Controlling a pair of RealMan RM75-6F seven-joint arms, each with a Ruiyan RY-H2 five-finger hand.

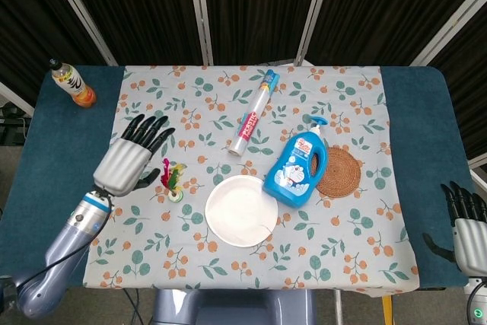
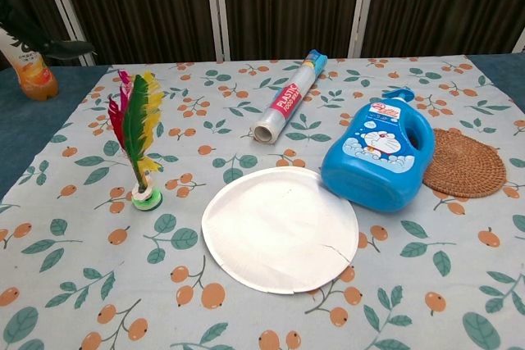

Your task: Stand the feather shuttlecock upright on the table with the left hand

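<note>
The feather shuttlecock [image 2: 135, 143] is standing on its round base on the flowered tablecloth [image 1: 342, 218], feathers pointing up, with nothing propping it. Judging by that, the main job is looking done; what is left, if anything, is getting the arm clear without brushing the feathers.

The left hand [image 1: 128, 159] is hovering at about nine o'clock from the shuttlecock, just beside it and apart from it, fingers spread and holding nothing. The right hand [image 1: 466, 222] is hovering at the right edge of the table, around four o'clock from the centre, fingers apart, gripping nothing.

On to the containers. The paper plate [image 2: 279, 229] is lying at three o'clock from the shuttlecock with nothing on it. The blue detergent bottle [image 2: 379, 154] is lying on its side, cap on, partly over the woven coaster [image 2: 464, 161]. The drink bottle [image 1: 72, 84] is standing capped at the eleven o'clock corner, orange liquid showing inside. The plastic wrap roll [image 1: 254, 113] is lying at twelve o'clock.
</note>
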